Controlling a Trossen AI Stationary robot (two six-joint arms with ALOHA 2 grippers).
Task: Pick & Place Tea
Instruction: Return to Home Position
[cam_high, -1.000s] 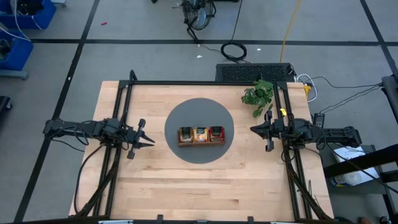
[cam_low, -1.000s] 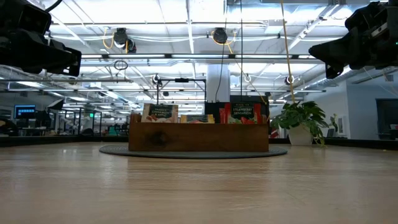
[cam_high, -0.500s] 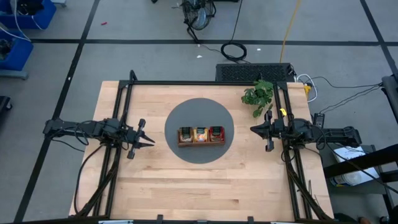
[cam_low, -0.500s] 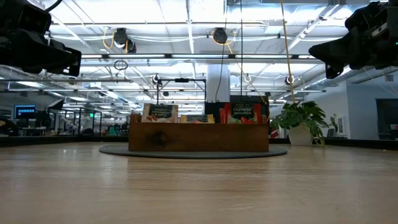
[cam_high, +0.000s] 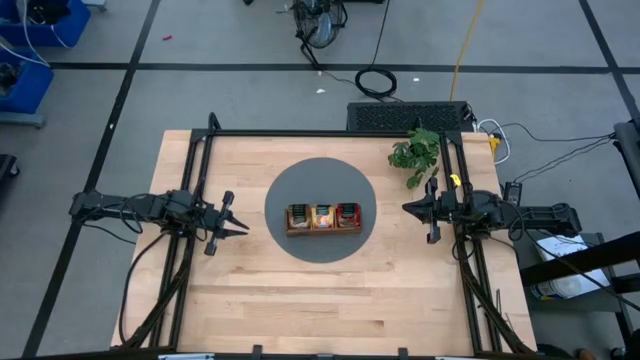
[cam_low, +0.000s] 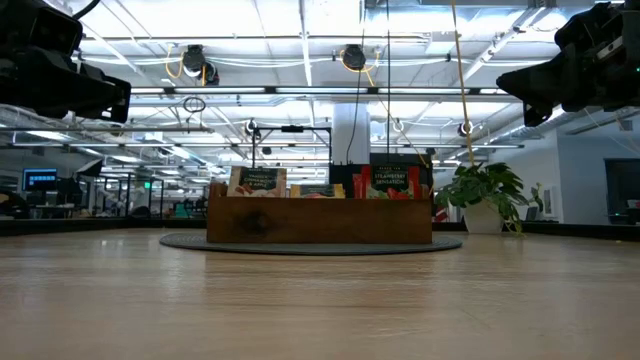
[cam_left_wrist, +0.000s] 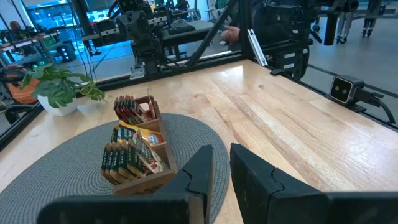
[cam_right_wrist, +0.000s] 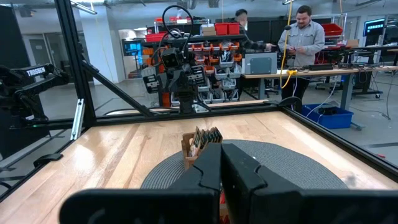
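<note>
**A:** How's the tea looking on our bench?

**B:** We've got the tea sachets all standing on edge inside the wooden tray. The tray sits in the middle of the round grey mat at the centre of the table. They're small flat squares with printed labels. From above we make out a dark green bunch in the left compartment, orange-yellow in the middle one and red in the right one. From table height we see their top edges poking up over the tray's near wall.

**A:** Nice. And the grippers, are they on anything?

**B:** Nope, both are well apart from the tray and up off the wood. The left gripper hangs over bare table to the left of the mat, pointing at it. We see its fingers drawn nearly together with only a thin slit between them and nothing in it. The right gripper is just past the mat's right edge, a bit nearer than the leafy plant at the table's far right. Its fingers are pressed together, empty too, touching nothing.
</note>
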